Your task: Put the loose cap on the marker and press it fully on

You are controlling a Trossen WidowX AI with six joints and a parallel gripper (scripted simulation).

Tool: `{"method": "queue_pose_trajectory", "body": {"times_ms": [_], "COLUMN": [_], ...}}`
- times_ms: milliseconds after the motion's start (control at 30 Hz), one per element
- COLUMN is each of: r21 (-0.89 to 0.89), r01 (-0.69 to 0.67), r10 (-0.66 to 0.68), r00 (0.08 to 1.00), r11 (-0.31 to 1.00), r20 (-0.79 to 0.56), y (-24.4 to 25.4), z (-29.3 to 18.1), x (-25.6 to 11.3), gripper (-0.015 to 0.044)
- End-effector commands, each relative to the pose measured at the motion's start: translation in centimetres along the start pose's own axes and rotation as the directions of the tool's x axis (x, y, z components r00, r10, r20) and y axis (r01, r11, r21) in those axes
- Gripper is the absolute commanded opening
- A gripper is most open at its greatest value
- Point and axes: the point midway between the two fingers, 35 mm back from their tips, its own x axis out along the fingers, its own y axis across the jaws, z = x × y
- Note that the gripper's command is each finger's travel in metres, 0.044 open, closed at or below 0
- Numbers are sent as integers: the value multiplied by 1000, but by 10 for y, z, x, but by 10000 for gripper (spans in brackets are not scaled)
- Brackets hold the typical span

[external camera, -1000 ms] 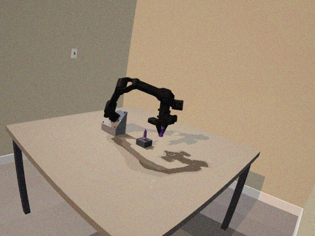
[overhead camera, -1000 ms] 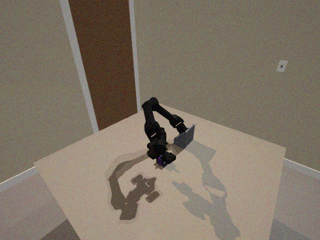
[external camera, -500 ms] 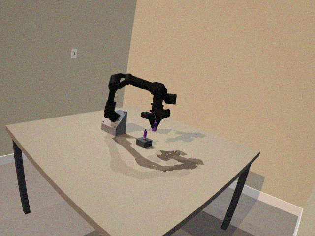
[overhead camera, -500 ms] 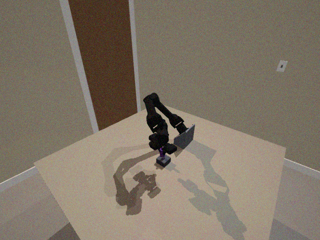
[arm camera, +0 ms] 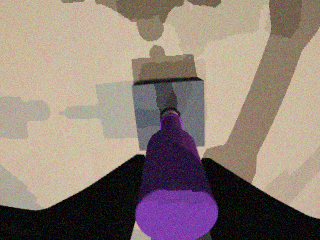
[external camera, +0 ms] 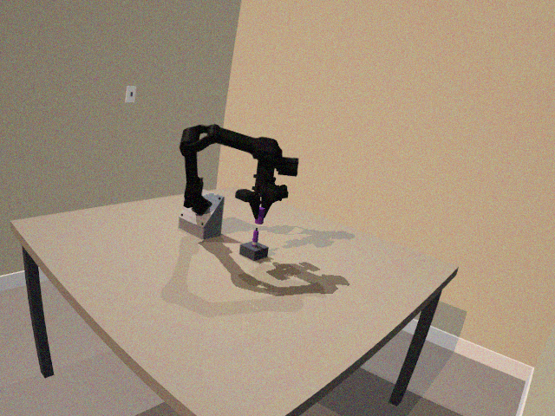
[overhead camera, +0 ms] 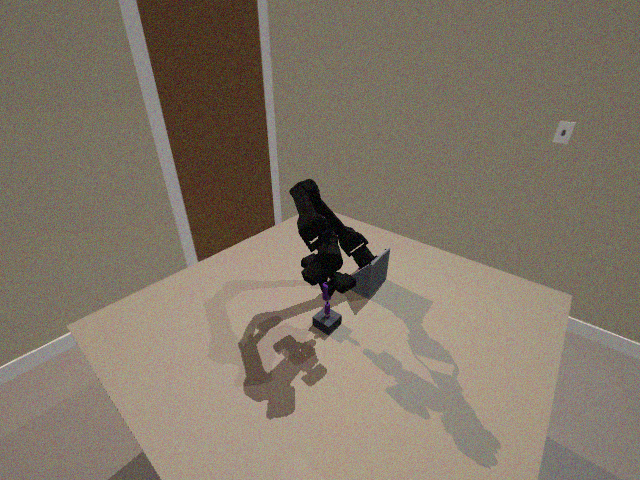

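Observation:
My gripper (overhead camera: 325,293) (external camera: 259,217) (arm camera: 172,164) is shut on the purple cap (overhead camera: 325,289) (external camera: 260,215) (arm camera: 176,215). It holds the cap in the air, leaning slightly in the exterior view, just above the marker. The purple marker (overhead camera: 327,308) (external camera: 255,237) (arm camera: 171,123) stands upright in the dark holder block (overhead camera: 326,323) (external camera: 253,251) (arm camera: 194,107). In the exterior view a small gap shows between the cap's lower end and the marker's tip, and the cap is a little to the right of it. In the wrist view the cap hides part of the marker.
The grey arm base (overhead camera: 376,276) (external camera: 213,224) stands on the table (overhead camera: 196,423) (external camera: 147,331) behind the holder block. Shadows of the arm fall across the table around the block. Walls stand behind the table.

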Motion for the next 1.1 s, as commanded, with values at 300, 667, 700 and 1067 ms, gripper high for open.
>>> {"method": "queue_pose_trajectory", "body": {"times_ms": [300, 667, 700, 1067], "r21": [1, 1, 1, 1], "r01": [2, 1, 1, 2], "r10": [-2, -1, -1, -2], "r00": [1000, 1000, 1000, 1000], "r11": [1000, 1000, 1000, 1000], "r20": [-8, -8, -8, -8], "y": [-2, -2, -2, -2], "z": [-5, -4, -4, -4], "x": [9, 27, 29, 47], "gripper": [0, 0, 0, 0]}}
